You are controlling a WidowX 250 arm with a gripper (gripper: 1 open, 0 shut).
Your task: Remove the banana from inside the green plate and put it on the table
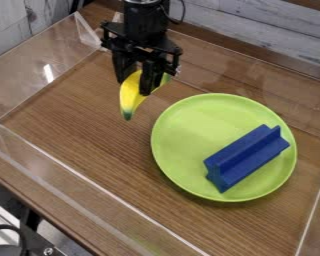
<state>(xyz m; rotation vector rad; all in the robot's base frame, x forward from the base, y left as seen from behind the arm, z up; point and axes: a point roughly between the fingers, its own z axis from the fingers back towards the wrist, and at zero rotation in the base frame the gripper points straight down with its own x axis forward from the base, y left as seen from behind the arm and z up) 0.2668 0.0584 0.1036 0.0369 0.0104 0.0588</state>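
Note:
The banana [129,97] hangs upright in the air, yellow with a greenish lower tip, held around its middle by my gripper [139,72], which is shut on it and points straight down. It is above the wooden table [69,130], just left of the green plate [190,140]. The plate lies flat at the right of the table, and the banana is outside its rim.
A blue angular block [246,157] lies in the right half of the plate. Clear acrylic walls [29,75] enclose the table. A yellow-labelled object [147,10] sits behind the arm at the back.

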